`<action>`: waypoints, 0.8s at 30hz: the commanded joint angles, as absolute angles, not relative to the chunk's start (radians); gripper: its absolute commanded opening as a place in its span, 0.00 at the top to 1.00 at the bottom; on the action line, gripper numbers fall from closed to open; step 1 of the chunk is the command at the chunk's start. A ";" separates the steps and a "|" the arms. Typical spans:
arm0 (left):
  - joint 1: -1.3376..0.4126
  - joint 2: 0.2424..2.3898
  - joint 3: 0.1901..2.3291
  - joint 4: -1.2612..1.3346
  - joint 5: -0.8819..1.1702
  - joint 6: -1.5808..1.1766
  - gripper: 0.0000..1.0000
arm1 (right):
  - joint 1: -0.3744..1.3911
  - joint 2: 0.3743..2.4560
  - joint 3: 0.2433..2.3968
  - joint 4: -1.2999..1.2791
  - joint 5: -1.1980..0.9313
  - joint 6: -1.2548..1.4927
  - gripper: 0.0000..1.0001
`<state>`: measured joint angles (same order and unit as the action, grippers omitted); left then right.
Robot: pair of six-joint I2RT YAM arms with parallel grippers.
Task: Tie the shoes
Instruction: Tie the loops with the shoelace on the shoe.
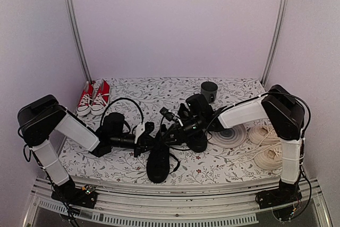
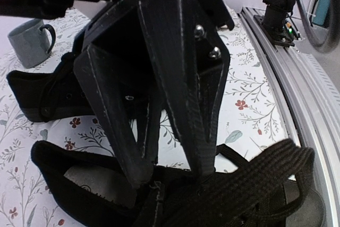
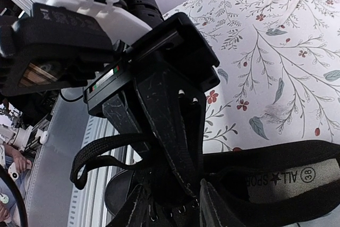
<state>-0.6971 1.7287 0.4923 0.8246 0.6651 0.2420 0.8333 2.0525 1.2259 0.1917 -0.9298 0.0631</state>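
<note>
Two black sneakers lie mid-table. The near shoe [image 1: 158, 164] points at the front edge; the far shoe [image 1: 197, 133] lies behind it to the right. My left gripper [image 1: 148, 134] is open, its fingertips [image 2: 136, 176] resting on the near shoe's collar [image 2: 255, 184], with bare table showing between them. My right gripper [image 1: 169, 126] comes in from the right over the same shoe. In the right wrist view it [image 3: 170, 184] is shut on a black lace [image 3: 93, 152] that loops out to the left, above the eyelets. The shoe's insole label [image 3: 297, 174] shows.
Small red-and-white sneakers [image 1: 93, 98] stand at the back left. A grey mug [image 1: 209, 91] is at the back. Cream sneakers [image 1: 270, 155] and a white round disc [image 1: 231, 136] lie at the right. The front rail [image 2: 297, 78] runs close by.
</note>
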 commanded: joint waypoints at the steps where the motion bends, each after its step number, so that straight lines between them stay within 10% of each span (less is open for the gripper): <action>1: -0.685 1.739 0.491 0.819 0.678 0.249 0.93 | 0.844 2.088 1.262 0.221 -0.969 0.072 0.66; 6: -0.685 1.740 0.491 0.821 0.680 0.246 0.93 | 0.852 2.103 1.272 0.219 -0.985 0.073 0.68; 13: -0.685 1.737 0.487 0.818 0.679 0.247 0.92 | 0.854 2.074 1.263 0.217 -0.948 0.076 0.98; 24: -0.679 1.718 0.479 0.830 0.666 0.235 0.80 | 0.844 2.013 1.223 0.191 -0.945 0.064 0.99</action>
